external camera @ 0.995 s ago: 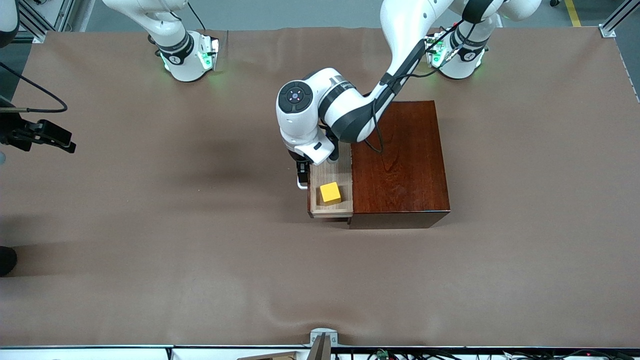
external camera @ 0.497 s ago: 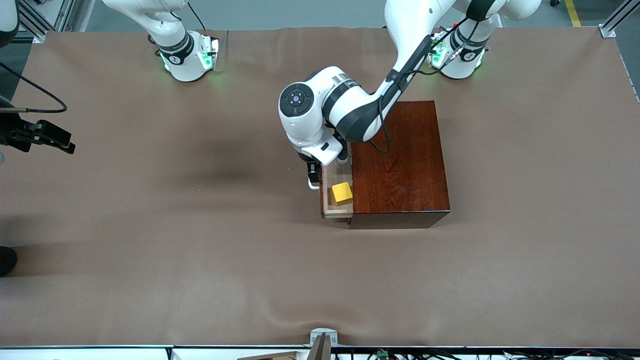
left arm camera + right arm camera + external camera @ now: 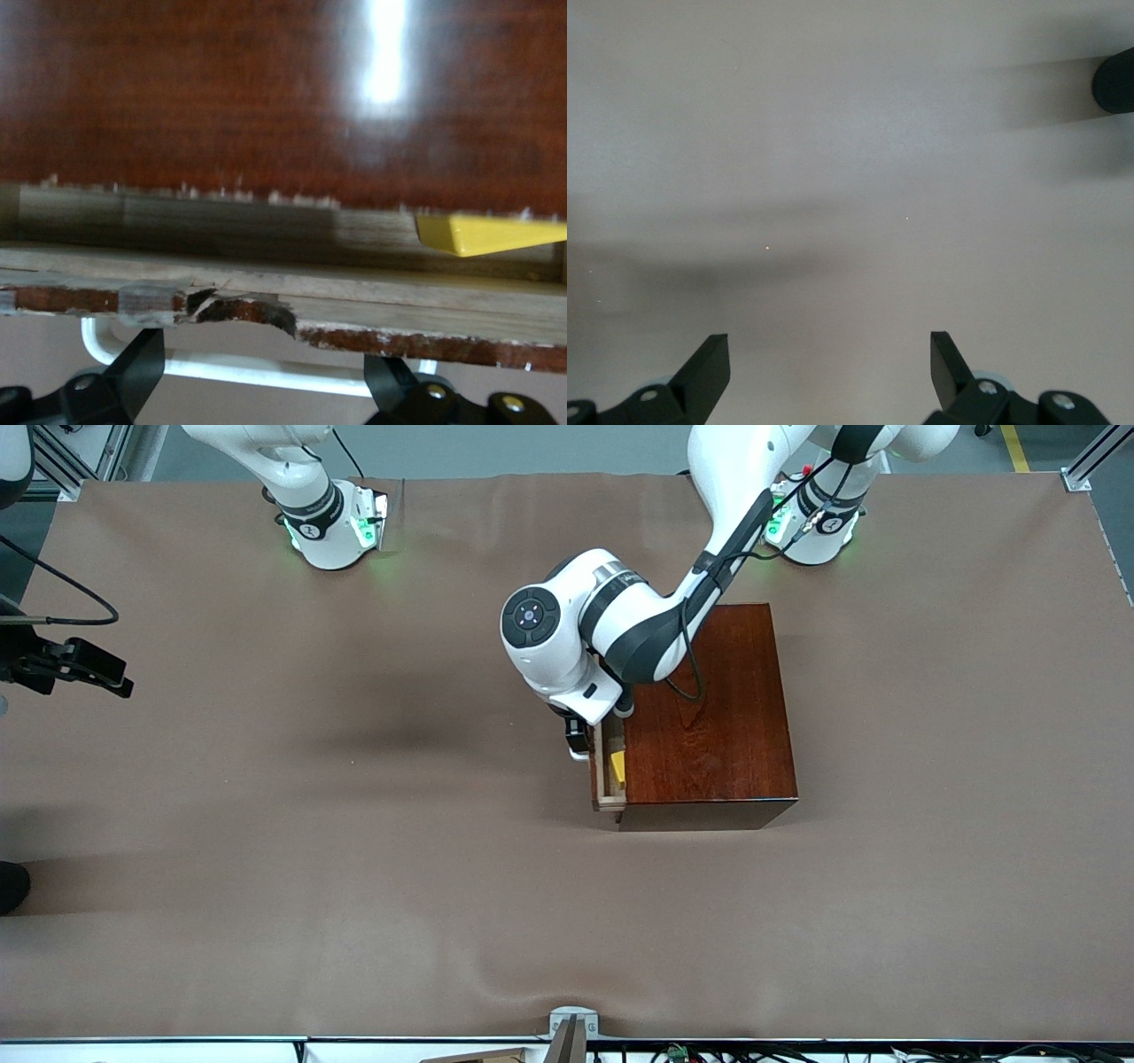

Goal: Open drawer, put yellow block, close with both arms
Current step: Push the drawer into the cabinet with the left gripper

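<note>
Desk (image 3: pixel 266 824): I see brown cloth, and the box sits toward the left arm's end.
Box (image 3: pixel 713 708): glossy mahogany, the drawer opening faces the right arm's end.
Left arm (image 3: pixel 620 624): I have it reaching over the box edge, down at the drawer front.
Right arm (image 3: pixel 301 487): it waits, its hand over the desk near its edge.
Drawer (image 3: pixel 605 775): nearly shut, only a thin strip of tray shows.
Left hand (image 3: pixel 257 390): fingers spread either side of the white handle (image 3: pixel 257 370), gripping nothing.
Right hand (image 3: pixel 824 372): fingers wide apart over bare cloth, empty.
Block (image 3: pixel 617 766): in the tray, mostly under the box top.
Risk: I think a skewed push could jam the tray.
</note>
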`<action>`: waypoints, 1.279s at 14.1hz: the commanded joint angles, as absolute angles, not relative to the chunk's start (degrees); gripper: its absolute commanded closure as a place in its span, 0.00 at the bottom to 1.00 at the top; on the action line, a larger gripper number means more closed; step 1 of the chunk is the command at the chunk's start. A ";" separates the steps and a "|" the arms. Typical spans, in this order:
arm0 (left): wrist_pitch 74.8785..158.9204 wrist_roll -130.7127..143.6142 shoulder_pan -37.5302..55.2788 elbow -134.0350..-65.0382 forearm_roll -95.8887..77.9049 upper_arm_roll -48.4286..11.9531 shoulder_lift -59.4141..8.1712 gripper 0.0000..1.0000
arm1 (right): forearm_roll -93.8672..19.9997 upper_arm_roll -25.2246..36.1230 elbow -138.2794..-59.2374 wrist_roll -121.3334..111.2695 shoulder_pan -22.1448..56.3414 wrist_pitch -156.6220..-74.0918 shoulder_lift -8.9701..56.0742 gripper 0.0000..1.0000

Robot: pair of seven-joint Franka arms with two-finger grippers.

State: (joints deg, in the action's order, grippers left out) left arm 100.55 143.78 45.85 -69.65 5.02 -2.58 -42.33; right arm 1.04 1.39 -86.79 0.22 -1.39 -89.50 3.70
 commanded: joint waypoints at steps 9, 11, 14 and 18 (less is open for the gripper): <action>94.31 144.93 45.35 -70.49 7.12 -0.79 -41.84 0.00 | 1.14 0.62 -87.45 0.61 -2.29 -90.26 2.64 0.00; 90.99 144.93 45.09 -70.49 7.21 -0.79 -41.22 0.00 | 1.06 0.62 -87.45 0.62 -2.29 -90.26 2.64 0.00; 89.30 144.84 45.09 -70.40 9.48 -0.79 -41.40 0.00 | 1.14 0.62 -87.45 0.61 -2.29 -90.26 2.64 0.00; 91.75 144.67 45.53 -69.18 9.84 -0.97 -41.40 0.00 | 1.05 0.62 -87.36 0.53 -2.37 -90.26 2.64 0.00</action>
State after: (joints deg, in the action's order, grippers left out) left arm 94.45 143.84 45.60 -69.43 7.08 -1.28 -42.40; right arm 1.04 1.39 -86.79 0.22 -1.39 -90.06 3.70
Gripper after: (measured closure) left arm 0.000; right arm 0.000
